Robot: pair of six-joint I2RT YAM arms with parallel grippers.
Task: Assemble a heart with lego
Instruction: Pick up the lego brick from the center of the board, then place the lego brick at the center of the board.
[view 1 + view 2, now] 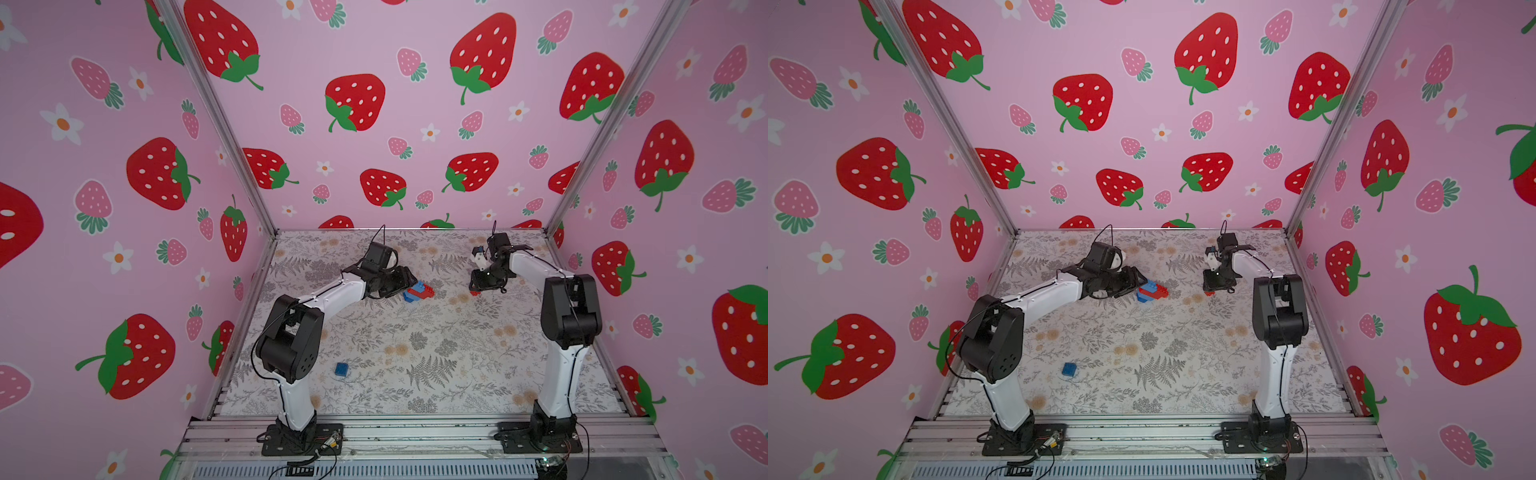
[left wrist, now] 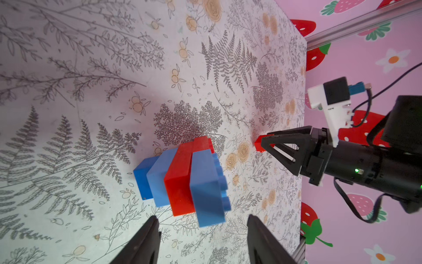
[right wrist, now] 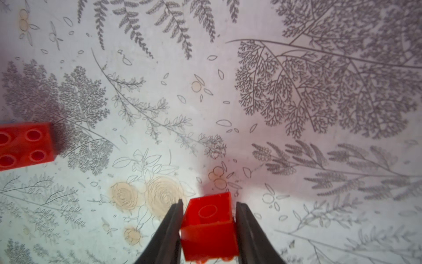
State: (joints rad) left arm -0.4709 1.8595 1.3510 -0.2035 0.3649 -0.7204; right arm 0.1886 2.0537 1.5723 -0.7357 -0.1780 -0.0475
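The heart [image 1: 417, 291] [image 1: 1152, 290] is a small cluster of joined red and blue lego lying on the floral mat mid-table. In the left wrist view its layers [image 2: 182, 178] lie just ahead of my left gripper [image 2: 202, 217], which is open with nothing between its fingers [image 2: 146, 240]. In a top view the left gripper [image 1: 405, 282] sits at the cluster's left side. My right gripper [image 3: 209, 203] [image 1: 475, 290] is shut on a small red brick [image 3: 209, 224] [image 2: 258, 144] low over the mat, to the right of the cluster. A loose blue square brick [image 1: 341, 370] [image 1: 1070, 369] lies near the front left.
A red brick [image 3: 25, 144] shows its four round sockets at the edge of the right wrist view. Strawberry-print walls close in the back and both sides. An aluminium rail [image 1: 415, 428] carrying both arm bases runs along the front.
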